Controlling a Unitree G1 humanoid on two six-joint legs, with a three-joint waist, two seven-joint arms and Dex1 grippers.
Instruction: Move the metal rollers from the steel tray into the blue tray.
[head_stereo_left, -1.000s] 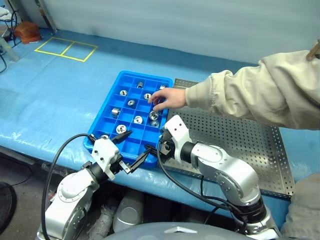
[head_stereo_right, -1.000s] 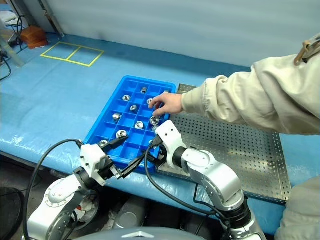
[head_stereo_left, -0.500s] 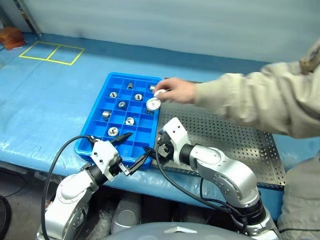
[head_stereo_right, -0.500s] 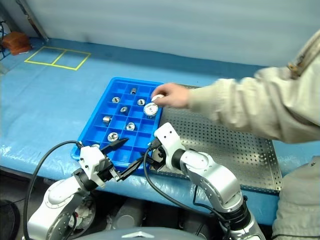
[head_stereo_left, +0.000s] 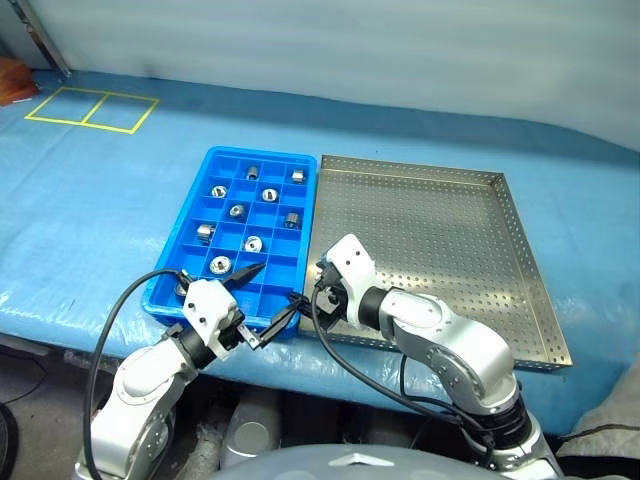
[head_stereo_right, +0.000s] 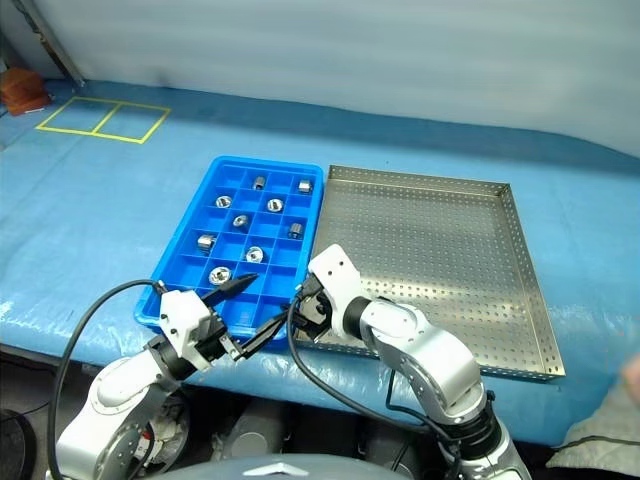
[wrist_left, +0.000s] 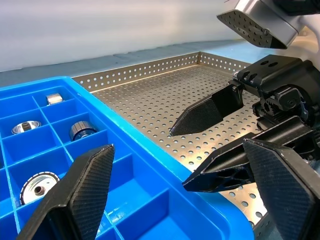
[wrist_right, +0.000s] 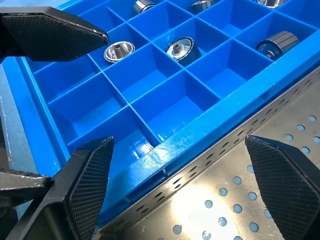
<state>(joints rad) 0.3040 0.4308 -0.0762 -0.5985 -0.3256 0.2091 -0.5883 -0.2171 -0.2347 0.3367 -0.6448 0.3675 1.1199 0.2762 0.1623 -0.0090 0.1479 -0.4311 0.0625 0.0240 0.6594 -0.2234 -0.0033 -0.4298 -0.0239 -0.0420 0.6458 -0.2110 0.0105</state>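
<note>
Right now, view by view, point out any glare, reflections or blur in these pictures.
Right wrist view: a bright glare patch on the steel tray floor and a sheen on the blue tray wall. Left wrist view: the left tool's near fingers look soft while the perforated floor is crisp. Left eye view: even light, with pale reflections on the blue table cover and glints on the metal rollers.
</note>
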